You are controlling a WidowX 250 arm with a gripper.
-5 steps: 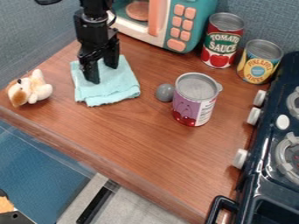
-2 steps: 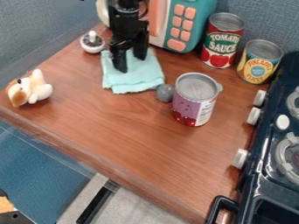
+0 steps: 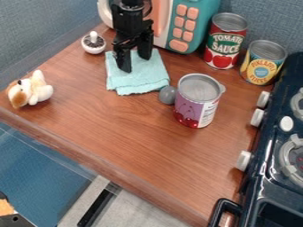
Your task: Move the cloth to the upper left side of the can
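Jaws of the black gripper (image 3: 135, 65) stand well apart, pointing down, tips at the cloth (image 3: 137, 81); cloth shows in the gap between them. Can't tell if they have hold of any of it.

Containers: purple can (image 3: 195, 110) upright on the table (image 3: 127, 137), cherries on the side, grey round top, tab sticking out at the right. Behind it, near the back wall, a red can (image 3: 223, 48) with tomatoes pictured, upright, grey top. Just beside that, a yellow and blue can (image 3: 261, 66), also upright, grey top. Can't tell what is inside any of the three. Toy microwave (image 3: 201, 17) at the back, teal with pink buttons; can't make out its contents.

Cloth: light blue, lying on the table under the jaws, upper part around and behind the tips, the rest spread out in front of them and to the right. It sits to the upper left of the purple can, apart from it, front of the microwave. Lower right corner reaches right up to the grey ball (image 3: 167, 95), which is between cloth and purple can, close against the can.

Others: silver and white round item (image 3: 93, 43) left of the cloth, plush dog (image 3: 30, 90) near the left edge, toy stove (image 3: 269, 153) along the right.
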